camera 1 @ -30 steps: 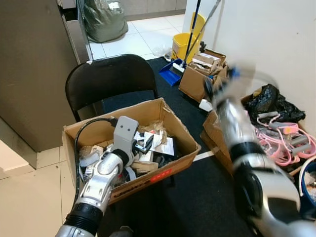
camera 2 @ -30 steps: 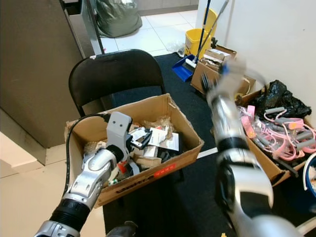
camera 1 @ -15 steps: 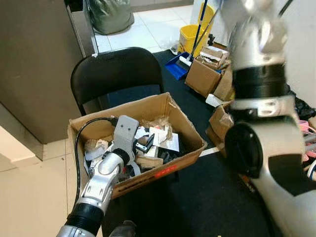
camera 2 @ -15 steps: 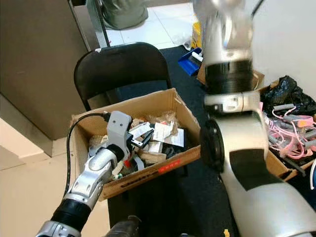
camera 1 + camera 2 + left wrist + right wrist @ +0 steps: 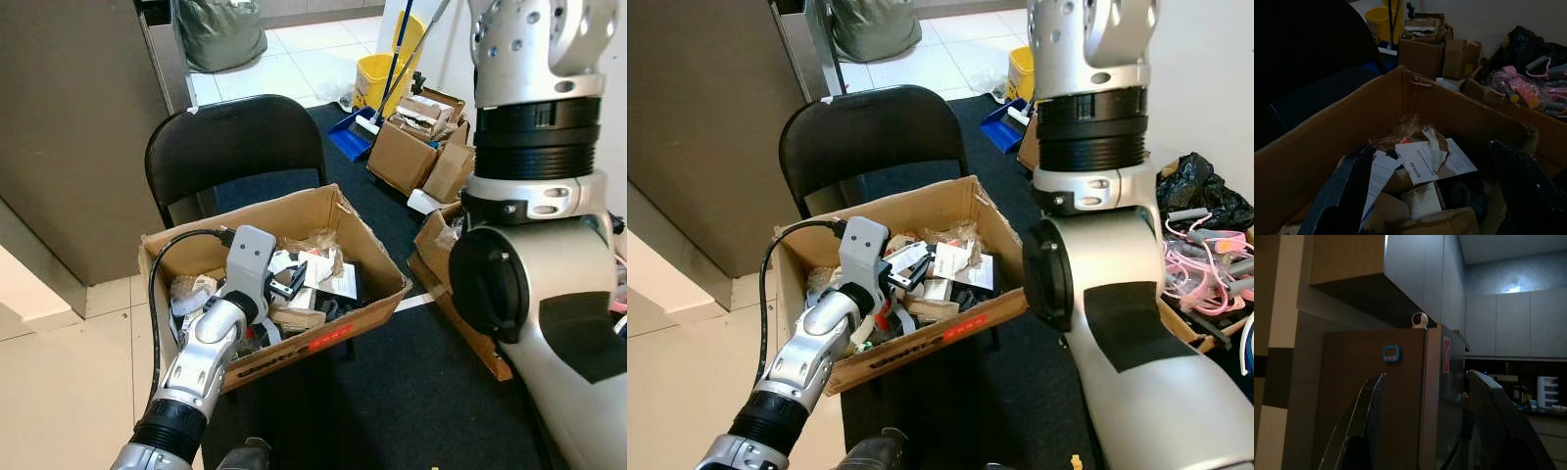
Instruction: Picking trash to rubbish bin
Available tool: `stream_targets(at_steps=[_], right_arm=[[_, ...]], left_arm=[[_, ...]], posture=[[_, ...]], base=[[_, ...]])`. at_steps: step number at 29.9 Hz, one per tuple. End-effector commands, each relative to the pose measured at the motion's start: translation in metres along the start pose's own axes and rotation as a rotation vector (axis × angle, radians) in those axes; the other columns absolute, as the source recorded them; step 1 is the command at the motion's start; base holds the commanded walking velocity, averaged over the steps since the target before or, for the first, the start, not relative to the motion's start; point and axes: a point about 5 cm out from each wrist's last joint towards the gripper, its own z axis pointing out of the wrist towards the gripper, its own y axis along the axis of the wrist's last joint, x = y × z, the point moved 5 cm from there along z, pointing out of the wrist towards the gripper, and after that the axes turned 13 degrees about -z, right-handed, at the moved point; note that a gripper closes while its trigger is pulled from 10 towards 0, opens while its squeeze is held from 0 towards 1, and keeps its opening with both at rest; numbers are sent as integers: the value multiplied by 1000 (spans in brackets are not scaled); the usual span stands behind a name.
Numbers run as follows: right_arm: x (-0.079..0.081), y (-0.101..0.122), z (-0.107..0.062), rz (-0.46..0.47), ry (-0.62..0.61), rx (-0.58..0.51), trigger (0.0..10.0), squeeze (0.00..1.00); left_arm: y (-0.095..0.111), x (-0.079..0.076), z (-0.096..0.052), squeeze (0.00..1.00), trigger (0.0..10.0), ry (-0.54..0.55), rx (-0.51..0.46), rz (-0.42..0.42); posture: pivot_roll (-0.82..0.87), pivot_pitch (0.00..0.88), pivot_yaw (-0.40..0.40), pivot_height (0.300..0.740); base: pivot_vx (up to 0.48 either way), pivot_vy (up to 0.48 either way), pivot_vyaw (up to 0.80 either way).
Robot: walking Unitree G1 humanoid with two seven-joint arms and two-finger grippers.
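Chair-borne cardboard box (image 5: 294, 217) (red label unreadable)

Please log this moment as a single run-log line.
left gripper: open, over paper in box | right gripper: open, raised, empty | box on chair

- Both eye views look forward and down from the head, sharing the cardboard box (image 5: 294, 284) on the black chair (image 5: 230, 152).
- The left wrist view sits close inside that box.
- The right wrist view faces up at a fridge (image 5: 1400, 401).
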Motion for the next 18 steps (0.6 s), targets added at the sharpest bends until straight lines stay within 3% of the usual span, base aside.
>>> stream_targets(at_steps=[1,6,7,8,9,10,11,13,14,15,16,17,18], right_arm=[[0,19,3,-8,9,-51,10000,0],[-9,-1,-3,-19,-21,11,10000,0],[-23,-23,-14,-29,-80,81,10000,0],[-23,-23,-14,-29,-80,81,10000,0],[-38,-45,-26,-43,-145,148,10000,0],[-57,-80,-50,-51,-235,264,10000,0],[-57,-80,-50,-51,-235,264,10000,0],[-82,-136,-99,-76,-360,470,10000,0],[-94,-167,-133,-57,-439,606,10000,0],[-94,-167,-133,-57,-439,606,10000,0],[-100,-184,-155,-42,-487,688,10000,0],[-106,-202,-186,-11,-542,760,10000,0],[-113,-220,-229,-22,-615,859,10000,0]], left_arm=[[3,-3,1,0,10000,-14,-4,23],[3,-5,2,0,10000,-20,-6,27],[4,-4,3,0,10000,-18,-8,29],[4,-4,3,0,10000,-18,-8,29],[4,-4,3,0,10000,-15,-10,31],[5,-2,3,0,10000,-6,-12,29],[5,-2,3,0,10000,-6,-12,29],[5,0,2,0,10000,4,-12,33],[4,1,1,0,10000,8,-13,34],[4,1,1,0,10000,8,-13,34],[4,2,0,0,10000,10,-13,34],[4,3,-1,0,10000,15,-13,35],[3,4,-2,0,10000,22,-13,35]], posture=[[50,151,10,740],[46,146,6,740],[46,146,6,740],[46,146,6,740],[46,146,6,740],[57,139,2,740],[57,139,2,740],[69,135,-3,740],[74,131,-7,740],[74,131,-7,740],[74,131,-7,740],[79,127,-11,740],[86,118,-18,740]], base=[[0,0,0],[0,0,0],[0,0,0],[0,0,0],[0,0,0],[0,0,0],[0,0,0],[0,0,0],[0,0,0],[0,0,0],[0,0,0],[0,0,0],[0,0,0]])
